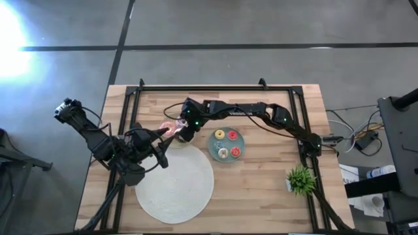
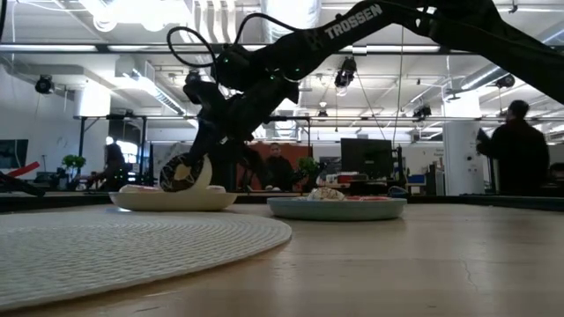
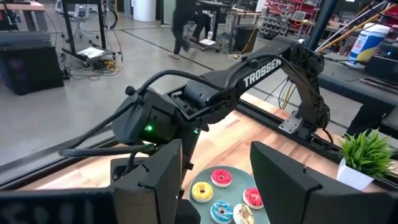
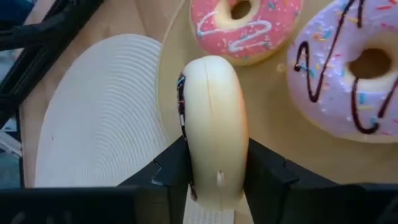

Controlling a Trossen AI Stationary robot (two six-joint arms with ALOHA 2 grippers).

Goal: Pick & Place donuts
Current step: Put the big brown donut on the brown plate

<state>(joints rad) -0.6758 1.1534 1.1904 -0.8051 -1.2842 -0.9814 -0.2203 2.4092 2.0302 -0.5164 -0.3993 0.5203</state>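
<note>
My right gripper is shut on a larger donut turned on edge, tan underside showing and a dark chocolate rim. It hovers over the cream plate, near the mat-side edge. A pink-frosted donut and a lavender-frosted, sprinkled donut lie flat on that plate. In the low view the held donut stands at the cream plate. Several tiny donuts lie on the teal plate. My left gripper is open, just left of the cream plate. My right gripper pinches the chocolate donut across its thickness, one finger on the frosted face and one on the tan underside. The fingers slant down from the table's right. The donut stands on edge below them; whether its lower rim touches the plate I cannot tell.
The big white round mat lies near the front edge, beside the cream plate. A small green plant stands at the right. Black frame rails run along the far and side edges. People move in the room beyond the table.
</note>
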